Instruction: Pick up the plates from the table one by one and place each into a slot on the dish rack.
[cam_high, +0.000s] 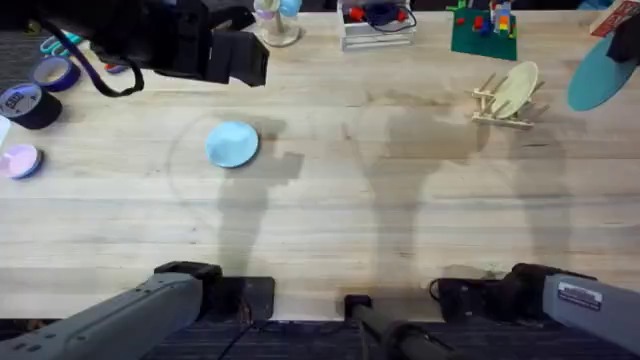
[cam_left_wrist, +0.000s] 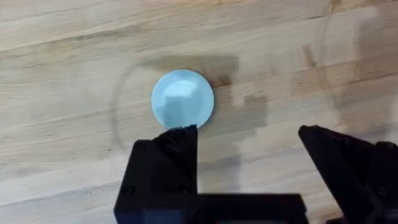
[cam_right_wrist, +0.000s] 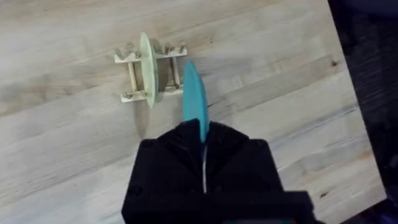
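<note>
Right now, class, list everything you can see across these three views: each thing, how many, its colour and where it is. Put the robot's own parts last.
Pale blue plate: 1, sky-blue, flat on the table left of centre.
Teal plate: 1, teal, held on edge above the table beside the rack.
Cream plate: 1, pale cream, standing in the dish rack.
Dish rack: 1, pale wood, far right of the table.
Tape rolls: 2, dark, far left edge.
Pink round thing: 1, pink, left edge.
Green base with bricks: 1, green, far edge.
Table: 1, light wood.
Left tool: 1, black, open above the pale blue plate.
Right tool: 1, black, shut on the teal plate.
</note>
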